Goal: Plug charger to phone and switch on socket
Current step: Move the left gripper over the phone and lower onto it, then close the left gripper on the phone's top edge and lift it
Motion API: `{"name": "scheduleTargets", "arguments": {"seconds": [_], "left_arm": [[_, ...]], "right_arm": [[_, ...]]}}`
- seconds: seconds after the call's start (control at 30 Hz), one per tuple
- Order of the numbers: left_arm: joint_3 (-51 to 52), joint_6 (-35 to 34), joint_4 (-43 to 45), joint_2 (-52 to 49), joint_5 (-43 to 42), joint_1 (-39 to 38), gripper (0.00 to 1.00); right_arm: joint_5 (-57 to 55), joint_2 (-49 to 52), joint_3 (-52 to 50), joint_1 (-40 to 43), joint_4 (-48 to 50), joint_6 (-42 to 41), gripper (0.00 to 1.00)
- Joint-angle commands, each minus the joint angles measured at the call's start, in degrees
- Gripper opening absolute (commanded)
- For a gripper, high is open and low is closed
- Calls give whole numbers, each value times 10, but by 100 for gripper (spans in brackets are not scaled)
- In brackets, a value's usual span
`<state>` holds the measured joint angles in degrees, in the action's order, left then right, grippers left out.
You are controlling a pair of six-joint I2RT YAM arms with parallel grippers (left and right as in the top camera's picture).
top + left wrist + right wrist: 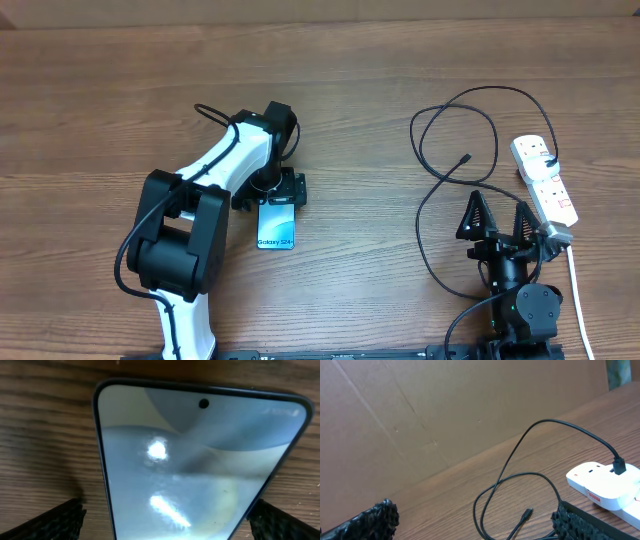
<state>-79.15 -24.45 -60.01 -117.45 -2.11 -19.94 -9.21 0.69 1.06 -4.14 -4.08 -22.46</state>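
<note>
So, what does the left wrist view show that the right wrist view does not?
Only left wrist: the phone, screen up, below the open left gripper. Only right wrist: the charger, its connector tip lying free, the socket with a black plug in it, ahead of the open right gripper. Both: the wooden table and black fingertips at the lower corners.

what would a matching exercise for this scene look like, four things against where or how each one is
1 phone
2 charger
3 socket
4 right gripper

a white, farthest right
b screen up, beneath the left gripper
c open, holding nothing
d black loops, tip lying free

Pairs: 1-b, 2-d, 3-a, 4-c
</note>
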Motion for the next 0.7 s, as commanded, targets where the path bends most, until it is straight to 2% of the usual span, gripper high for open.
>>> {"name": "scheduleTargets", "arguments": {"seconds": [0.0,0.1,0.27,0.43,0.67], "left_arm": [[-4,7,-5,-26,-1,-5,100],[-2,7,-14,-31,-1,-5,99],[3,7,-26,-31,-5,-6,88],[3,7,-41,-31,-3,-7,84],[3,4,-33,-31,-5,-7,67]], "right_arm": [[1,-5,-6,2,3,2,100],[1,-5,-6,2,3,2,100],[1,-5,-6,2,3,2,100],[1,-5,-6,2,3,2,100],[1,-5,-6,2,3,2,100]]}}
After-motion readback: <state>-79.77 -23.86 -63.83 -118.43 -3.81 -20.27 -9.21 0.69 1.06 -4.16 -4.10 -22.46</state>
